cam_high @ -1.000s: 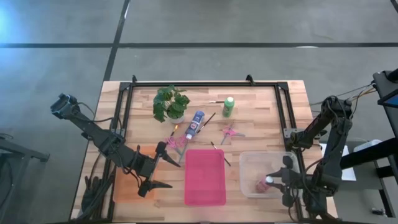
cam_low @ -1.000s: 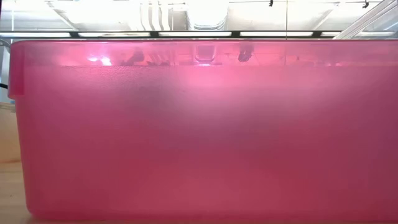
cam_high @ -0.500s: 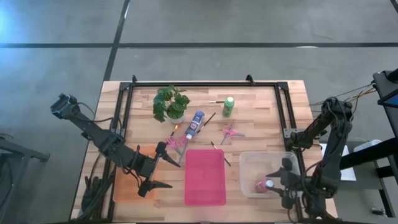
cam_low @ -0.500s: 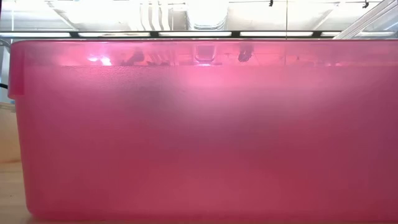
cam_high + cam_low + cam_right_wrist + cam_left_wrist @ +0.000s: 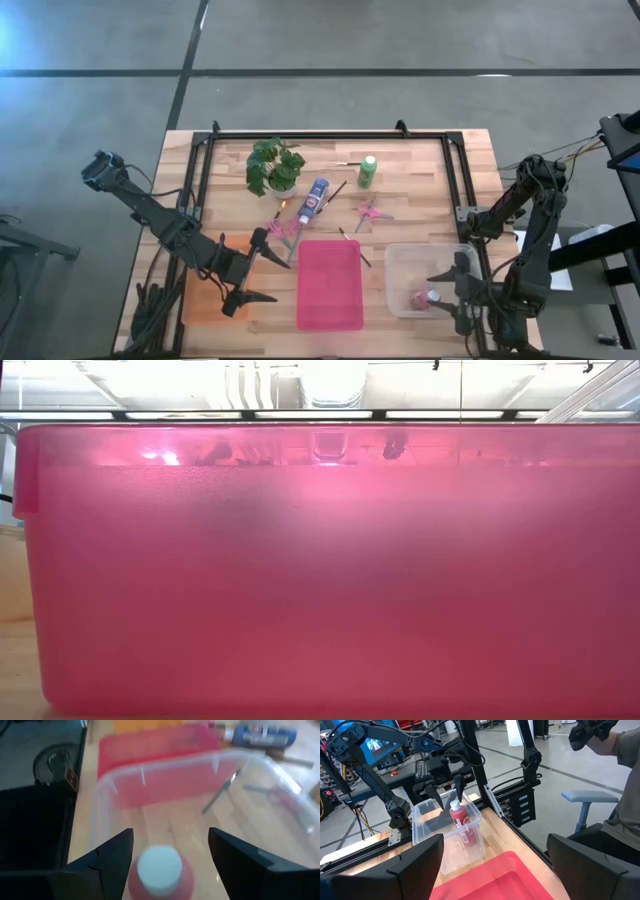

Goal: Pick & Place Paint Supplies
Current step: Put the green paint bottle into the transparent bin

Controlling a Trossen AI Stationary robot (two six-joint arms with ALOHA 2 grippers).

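Note:
A pink-red paint bottle with a white cap stands upright on the floor of the clear bin at the table's near right. My right gripper is open above it, one finger on each side of the cap and apart from it. Out on the table lie a green bottle, a blue-and-white bottle, two pink scissors and thin brushes. At the near left, beside the pink tray, my left gripper hangs open and holds nothing.
A potted plant stands at the far left inside the black frame. The pink tray's wall fills the low view. A person sits beyond the table's near edge.
My right gripper has opened and let go of the pink-red bottle, which stays standing in the clear bin. The hand has hardly shifted, and nothing else has moved.

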